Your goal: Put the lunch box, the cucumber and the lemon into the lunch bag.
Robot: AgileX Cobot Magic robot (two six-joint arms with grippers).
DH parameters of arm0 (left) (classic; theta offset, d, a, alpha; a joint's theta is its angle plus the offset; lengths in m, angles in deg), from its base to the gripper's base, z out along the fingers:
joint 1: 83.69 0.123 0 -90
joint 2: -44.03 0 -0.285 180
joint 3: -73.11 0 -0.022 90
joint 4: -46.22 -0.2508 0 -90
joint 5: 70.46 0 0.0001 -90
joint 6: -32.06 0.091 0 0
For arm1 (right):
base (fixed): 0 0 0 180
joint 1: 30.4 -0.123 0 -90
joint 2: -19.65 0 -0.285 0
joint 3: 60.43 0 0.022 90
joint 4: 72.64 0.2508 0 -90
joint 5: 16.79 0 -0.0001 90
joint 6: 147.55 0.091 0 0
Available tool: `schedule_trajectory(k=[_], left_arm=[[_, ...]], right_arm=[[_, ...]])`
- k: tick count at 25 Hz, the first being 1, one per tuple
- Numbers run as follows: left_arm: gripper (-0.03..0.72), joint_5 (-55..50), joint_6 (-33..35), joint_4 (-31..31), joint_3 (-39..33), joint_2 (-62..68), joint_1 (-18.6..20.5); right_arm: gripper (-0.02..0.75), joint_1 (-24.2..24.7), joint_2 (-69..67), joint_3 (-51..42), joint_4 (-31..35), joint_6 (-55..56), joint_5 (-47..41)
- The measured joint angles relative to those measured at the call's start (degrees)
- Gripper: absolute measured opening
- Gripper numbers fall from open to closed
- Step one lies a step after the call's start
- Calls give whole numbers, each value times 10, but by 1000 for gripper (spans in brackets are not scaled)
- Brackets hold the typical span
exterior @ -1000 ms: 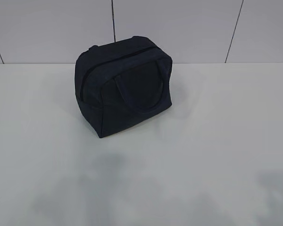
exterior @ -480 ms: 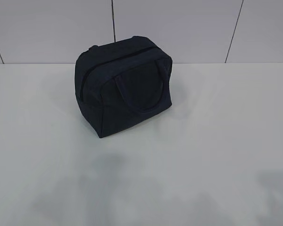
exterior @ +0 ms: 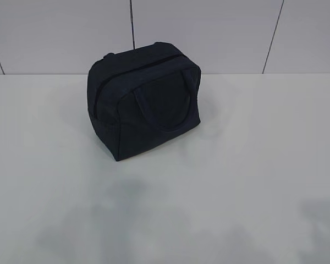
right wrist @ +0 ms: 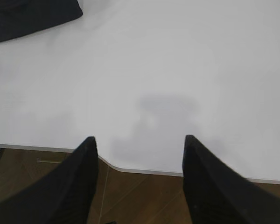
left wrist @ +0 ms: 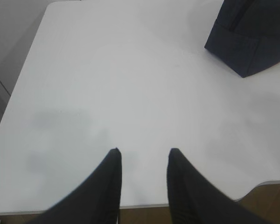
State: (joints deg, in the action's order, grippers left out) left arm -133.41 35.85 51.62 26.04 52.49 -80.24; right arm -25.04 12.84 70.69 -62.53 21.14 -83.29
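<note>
The dark navy lunch bag [exterior: 144, 99] stands on the white table toward the back, its top zipper shut and a loop handle lying against its front face. The left wrist view catches one corner of the lunch bag [left wrist: 249, 42] at the top right, and the right wrist view shows an edge of the lunch bag [right wrist: 28, 16] at the top left. My left gripper [left wrist: 143, 151] hangs open and empty over the table's near edge. My right gripper [right wrist: 139, 138] is open wider, also empty, above the near edge. The lunch box, the cucumber and the lemon are out of view.
The white table [exterior: 236, 165] ends at a tiled wall [exterior: 209, 33] behind the bag. Its near edge [right wrist: 144, 171] has a curved notch, with brown wooden floor [right wrist: 140, 200] below. The table's left edge [left wrist: 18, 84] drops off to a grey surface.
</note>
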Motion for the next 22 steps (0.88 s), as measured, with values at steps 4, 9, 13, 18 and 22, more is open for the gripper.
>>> schedule_trajectory(k=[4, 9, 13, 18, 22], left_arm=[[235, 0, 0, 0, 0, 0, 0], [235, 0, 0, 0, 0, 0, 0], [235, 0, 0, 0, 0, 0, 0], [235, 0, 0, 0, 0, 0, 0], [235, 0, 0, 0, 0, 0, 0]], right_arm=[[433, 0, 0, 0, 0, 0, 0], [433, 0, 0, 0, 0, 0, 0], [433, 0, 0, 0, 0, 0, 0], [433, 0, 0, 0, 0, 0, 0], [433, 0, 0, 0, 0, 0, 0]])
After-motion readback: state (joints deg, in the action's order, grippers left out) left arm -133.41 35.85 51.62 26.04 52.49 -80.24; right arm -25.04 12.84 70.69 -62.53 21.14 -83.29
